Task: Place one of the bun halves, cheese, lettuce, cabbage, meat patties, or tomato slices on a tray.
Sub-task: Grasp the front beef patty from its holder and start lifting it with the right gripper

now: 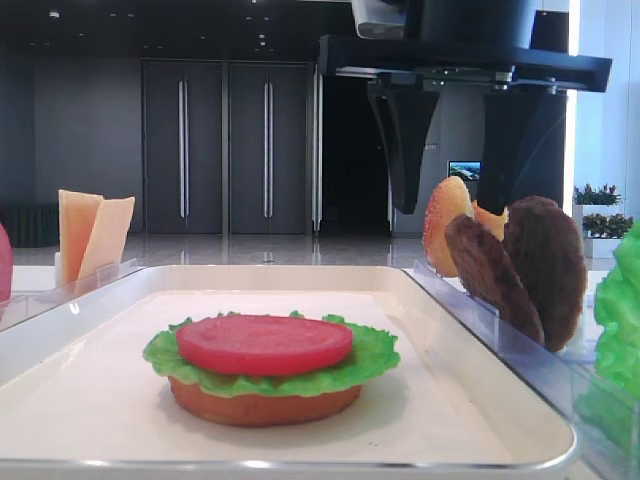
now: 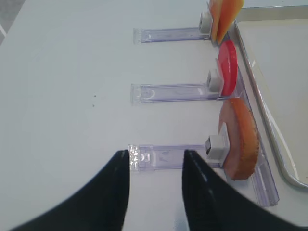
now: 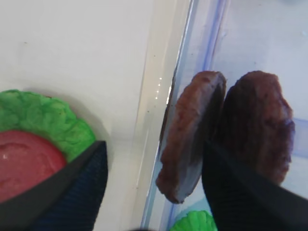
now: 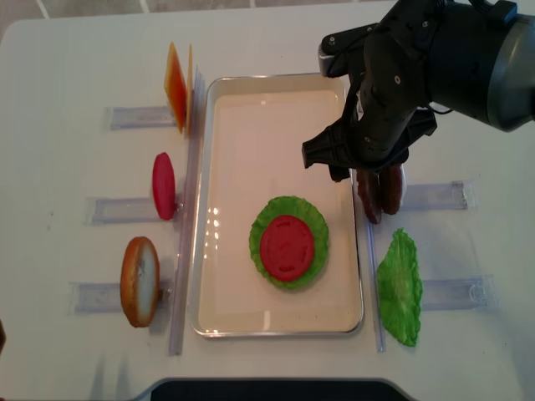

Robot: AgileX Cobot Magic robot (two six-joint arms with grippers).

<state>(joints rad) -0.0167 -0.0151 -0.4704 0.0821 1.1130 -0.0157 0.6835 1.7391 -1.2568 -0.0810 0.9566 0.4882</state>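
The large cream-white rectangular tray [image 4: 219, 209] with rounded corners and a low rim holds one stack: a flat orange-tan bun half [image 1: 265, 405] at the bottom, a bright green ruffled lettuce leaf [image 4: 313, 219] on it, and a flat pinkish-red tomato slice [image 4: 287, 243] on top. In the right wrist view this stack sits to the left of the right gripper [image 3: 154, 166], beyond its left finger [image 3: 79, 185].

A clear plastic rack [image 4: 439, 196] just outside the tray's right rim carries two dark brown, grainy, round meat patties [image 3: 192, 137] standing on edge side by side, with seeded bun pieces [image 1: 447, 225] behind them in the low exterior view. Another green lettuce leaf [image 4: 399, 288] stands in the next rack on that side.

The right arm hangs over the tray's right edge, wrist pointing down, directly above the patties. Its jaws are partly open; the nearer patty stands between the two dark fingers, and whether either finger touches it cannot be told.

The left gripper [image 2: 155, 166] hovers high over the white table [image 2: 62, 72], well to the left of the tray, its jaws partly apart and holding nothing. Ahead of it lie three clear racks with a domed seeded bun half [image 2: 239, 139], a red tomato slice [image 2: 227, 67] and pale yellow-orange cheese slices [image 2: 224, 14].
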